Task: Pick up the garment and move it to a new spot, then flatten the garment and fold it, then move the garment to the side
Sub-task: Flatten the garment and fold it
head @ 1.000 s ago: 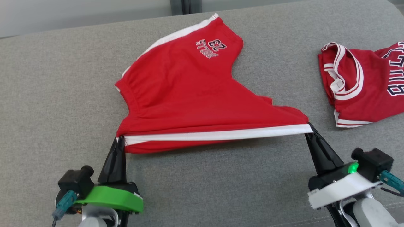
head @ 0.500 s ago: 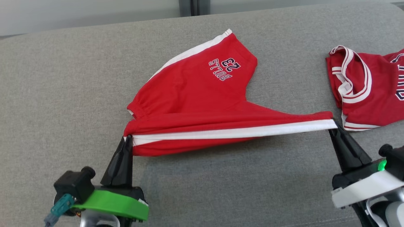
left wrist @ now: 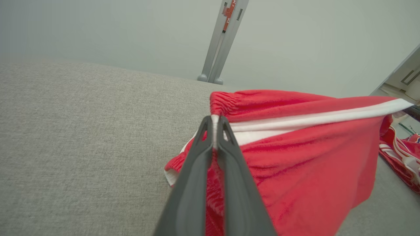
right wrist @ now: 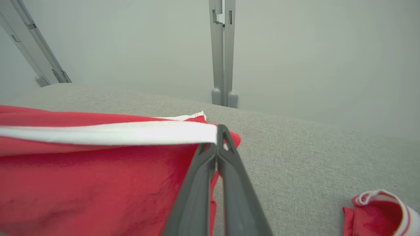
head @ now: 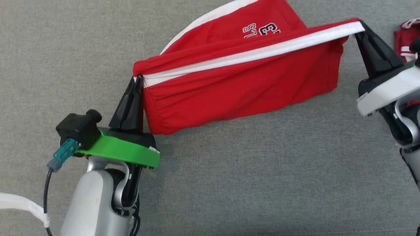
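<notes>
garment: red jersey-knit shorts with a white side stripe (head: pixel 242 88) are held stretched between both grippers over the grey woven cushion (head: pixel 229 170) | left gripper (head: pixel 139 78): clamped on the stripe's waistband end | right gripper (head: pixel 360 23): clamped on the stripe's hem end | aside: red white-trimmed jersey (head: pixel 405 46) is seen just beyond the right gripper

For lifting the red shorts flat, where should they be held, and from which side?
Hold the red shorts at the two ends of their white side stripe, coming from the near side: the left hand pinches the waistband end, the right hand the hem end. That seam is taut, so the cloth below hangs flat.
</notes>
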Robot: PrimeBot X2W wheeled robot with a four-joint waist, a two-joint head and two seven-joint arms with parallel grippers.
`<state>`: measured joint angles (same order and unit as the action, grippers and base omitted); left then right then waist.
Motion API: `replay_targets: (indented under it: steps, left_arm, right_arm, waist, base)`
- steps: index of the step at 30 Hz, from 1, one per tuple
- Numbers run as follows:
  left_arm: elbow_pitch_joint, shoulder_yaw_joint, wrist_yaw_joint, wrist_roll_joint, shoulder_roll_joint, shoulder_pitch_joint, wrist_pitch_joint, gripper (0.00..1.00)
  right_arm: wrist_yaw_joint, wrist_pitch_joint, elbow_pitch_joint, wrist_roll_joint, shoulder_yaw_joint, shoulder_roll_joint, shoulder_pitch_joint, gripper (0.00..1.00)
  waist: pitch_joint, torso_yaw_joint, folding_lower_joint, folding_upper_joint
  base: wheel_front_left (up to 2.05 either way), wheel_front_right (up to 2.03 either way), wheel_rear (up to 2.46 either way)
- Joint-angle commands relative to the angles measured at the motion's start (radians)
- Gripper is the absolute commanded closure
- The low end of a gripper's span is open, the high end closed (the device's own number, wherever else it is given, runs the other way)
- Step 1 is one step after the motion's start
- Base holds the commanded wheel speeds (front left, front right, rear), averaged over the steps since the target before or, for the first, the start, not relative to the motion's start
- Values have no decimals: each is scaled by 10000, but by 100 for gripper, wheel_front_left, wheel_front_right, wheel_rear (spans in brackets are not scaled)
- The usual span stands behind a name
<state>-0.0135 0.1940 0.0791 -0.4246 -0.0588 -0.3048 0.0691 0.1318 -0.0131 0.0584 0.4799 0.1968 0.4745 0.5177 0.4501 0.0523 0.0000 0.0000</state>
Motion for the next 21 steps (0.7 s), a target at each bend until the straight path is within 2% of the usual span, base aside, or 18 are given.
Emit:
replay_targets:
  steps: [1, 7, 14, 15, 16, 17, 18, 19, 21]
  left_arm:
    - [-246, 25, 31, -46, -32, -368, 147, 100]
    - [-1242, 421, 149, -330, 31, -1509, 602, 100]
    - [-2607, 1109, 258, -609, 55, -2711, 971, 100]
    - [-2796, 1210, 276, -685, 58, -2845, 986, 100]
    - [-3017, 1338, 317, -745, 61, -2977, 974, 100]
    - [-3169, 1450, 347, -777, 61, -3070, 980, 69]
    - [-3339, 1537, 349, -853, 62, -3160, 1055, 32]
    - [-3443, 1582, 349, -897, 60, -3222, 1120, 0]
    - [-3613, 1604, 276, -818, 58, -3284, 1375, 0]
  right_arm:
    - [-21, -9, 505, 172, 258, 218, 736, 100]
    - [-21, 37, 2838, 627, 1686, 631, 3142, 100]
    - [-21, 549, 5087, 994, 3020, 515, 4937, 100]
    - [-21, 653, 5318, 1022, 3165, 500, 5096, 95]
    - [-20, 816, 5547, 1041, 3316, 473, 5242, 50]
    - [-20, 1025, 5734, 1020, 3401, 442, 5358, 0]
    - [-20, 1299, 5918, 984, 3538, 371, 5419, 0]
    - [-18, 1552, 6025, 963, 3650, 307, 5442, 0]
    - [-20, 2141, 6240, 916, 3766, 241, 5404, 0]
  waist:
    - [926, 1015, 0, 0]
    - [1124, 1621, 0, 0]
    - [1241, 1888, 0, 0]
    - [1249, 1890, 0, 0]
    - [1252, 1889, 0, 0]
    - [1244, 1878, 0, 0]
    - [1220, 1850, 0, 0]
    - [1192, 1817, 0, 0]
    - [1089, 1705, 0, 0]
  base:
    - [0, 0, 0]
    - [0, 0, 0]
    - [0, 0, 0]
    - [0, 0, 0]
    - [0, 0, 0]
    - [0, 0, 0]
    - [0, 0, 0]
    - [0, 0, 0]
    - [0, 0, 0]
